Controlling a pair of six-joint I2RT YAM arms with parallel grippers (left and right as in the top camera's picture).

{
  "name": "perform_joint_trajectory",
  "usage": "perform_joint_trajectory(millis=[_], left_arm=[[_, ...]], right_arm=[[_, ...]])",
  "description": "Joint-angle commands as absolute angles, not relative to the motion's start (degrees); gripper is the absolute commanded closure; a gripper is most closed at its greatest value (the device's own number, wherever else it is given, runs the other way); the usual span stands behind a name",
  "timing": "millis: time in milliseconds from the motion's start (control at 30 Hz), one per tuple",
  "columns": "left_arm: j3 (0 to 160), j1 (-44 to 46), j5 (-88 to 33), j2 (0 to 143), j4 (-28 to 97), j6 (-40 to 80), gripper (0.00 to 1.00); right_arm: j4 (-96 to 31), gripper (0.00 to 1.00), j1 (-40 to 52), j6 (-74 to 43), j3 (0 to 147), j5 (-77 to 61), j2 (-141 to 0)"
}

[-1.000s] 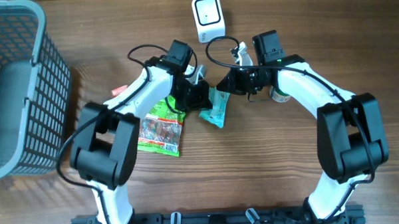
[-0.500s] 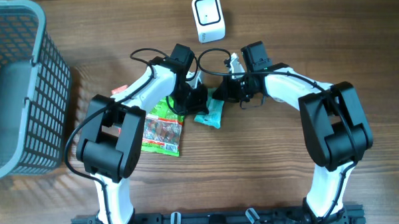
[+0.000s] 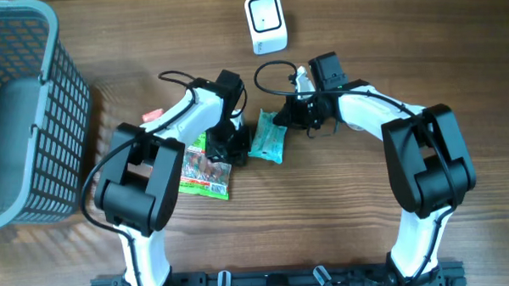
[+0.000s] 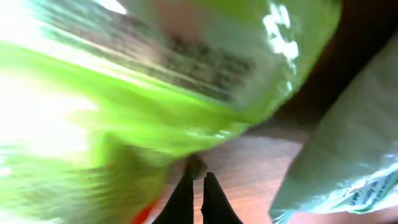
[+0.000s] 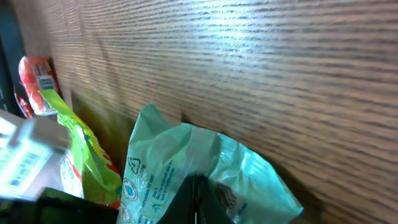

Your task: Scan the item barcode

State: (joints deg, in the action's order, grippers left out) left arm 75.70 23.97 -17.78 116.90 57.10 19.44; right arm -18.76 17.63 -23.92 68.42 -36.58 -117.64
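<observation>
1. The right tool has its fingers pressed together on the upper edge of the teal packet. In the right wrist view the film bunches up around them.
2. The teal packet lies on the bench near the middle, between the two arms. It is well apart from the white scanner, which stands at the far edge.
3. The left tool is closed as well, fingers together with nothing visible between them. It sits at the right edge of the green packet, just left of the teal one.
4. The left wrist view is badly blurred: green film fills the top and the teal packet shows at the right.
5. A red packet peeks out beside the left arm.
6. A grey basket stands at the bench's left end.
</observation>
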Motion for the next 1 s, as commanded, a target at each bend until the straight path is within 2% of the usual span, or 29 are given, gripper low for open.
perform_joint_trajectory(millis=[0, 333, 567, 800, 967], left_arm=[[76.64, 23.62, -11.7, 109.12, 54.98, 21.76, 0.96], [76.62, 23.57, -18.74, 112.18, 41.69, 22.98, 0.96], [76.62, 23.57, -25.12, 117.32, 30.92, 23.0, 0.96], [76.64, 23.55, -25.06, 117.36, 30.83, 22.92, 0.96], [79.31, 21.02, -24.69, 114.56, 31.24, 23.27, 0.96]], right_arm=[[-18.92, 0.96, 16.95, -20.97, 70.5, -35.27, -118.17], [-26.33, 0.96, 16.97, -19.49, 70.81, -50.43, -108.05], [-29.06, 0.96, 18.39, -18.55, 65.93, -50.5, -108.33], [-20.03, 0.96, 21.1, -23.64, 59.51, -47.03, -108.42], [-19.77, 0.96, 21.5, -23.99, 58.37, -44.62, -108.42]])
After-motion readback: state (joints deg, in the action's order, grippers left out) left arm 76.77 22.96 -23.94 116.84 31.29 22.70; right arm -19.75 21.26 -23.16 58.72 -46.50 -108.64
